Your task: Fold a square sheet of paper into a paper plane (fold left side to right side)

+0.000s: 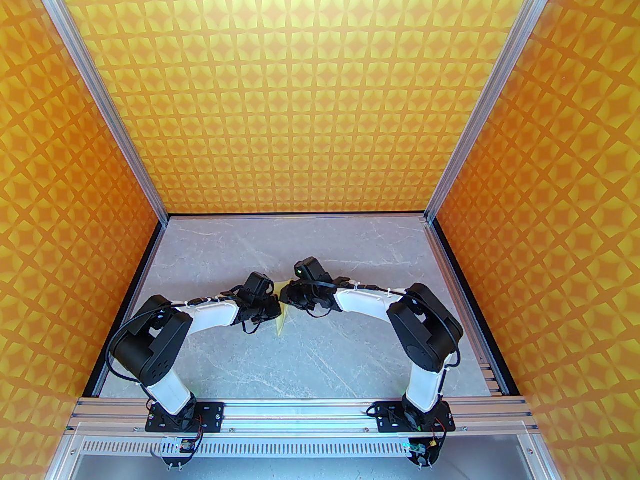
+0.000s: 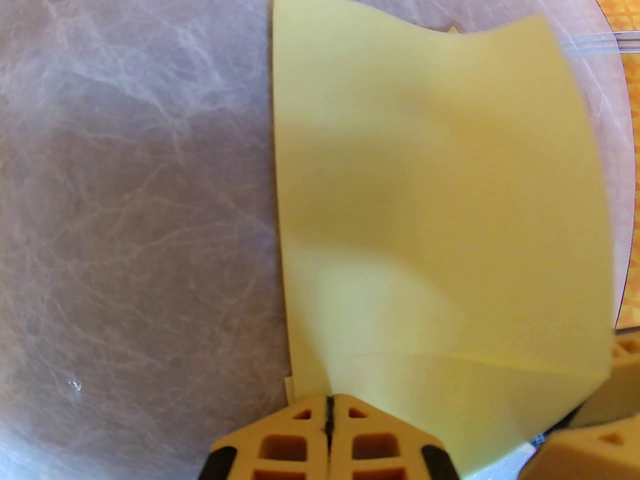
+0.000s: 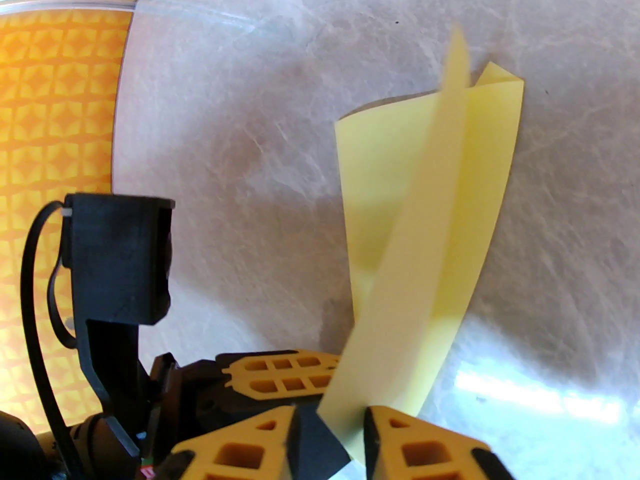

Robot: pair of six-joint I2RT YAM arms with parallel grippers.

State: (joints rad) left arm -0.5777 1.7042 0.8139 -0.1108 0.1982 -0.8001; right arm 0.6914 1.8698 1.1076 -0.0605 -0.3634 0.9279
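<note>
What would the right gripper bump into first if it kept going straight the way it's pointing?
The yellow paper: a flap of it stands right between the open fingers of the right gripper. Beyond that, probably the table top, though depth is unclear.

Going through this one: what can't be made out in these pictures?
Top external: most of the square sheet of paper is hidden beneath both wrists.
Left wrist: the left end effector covers the paper's near end; its right edge is blurred.
Right wrist: whether the open right end effector touches the raised paper cannot be told; it is blurred.
</note>
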